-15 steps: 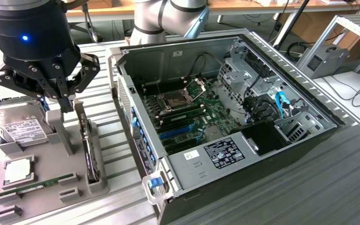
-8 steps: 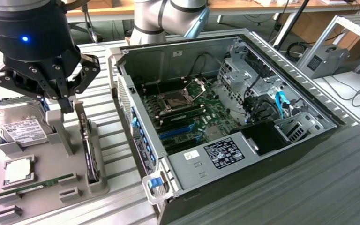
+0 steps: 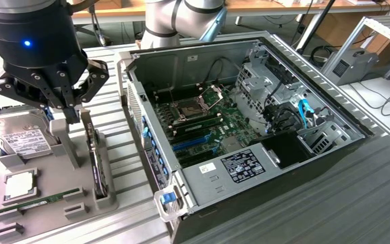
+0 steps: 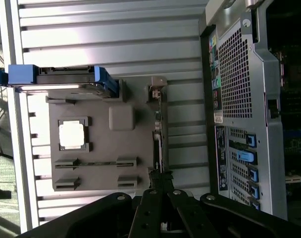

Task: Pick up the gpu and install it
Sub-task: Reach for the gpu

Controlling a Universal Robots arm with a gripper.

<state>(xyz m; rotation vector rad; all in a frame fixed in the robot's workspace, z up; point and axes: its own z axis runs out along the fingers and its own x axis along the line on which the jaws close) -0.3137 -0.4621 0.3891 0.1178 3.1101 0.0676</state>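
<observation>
The gpu (image 3: 99, 168) (image 4: 160, 144) stands on its thin edge in a slot along the grey tray's (image 3: 53, 178) edge nearest the open computer case (image 3: 212, 178); the gripper (image 3: 73, 116) (image 4: 160, 184) hangs over that tray, fingers pressed together, lined up with the card's near end

PC case (image 3: 136, 96) is wide open on top; just a skinny strip of table (image 3: 128, 157) between its wall and the parts fixture (image 3: 40, 213).
</observation>
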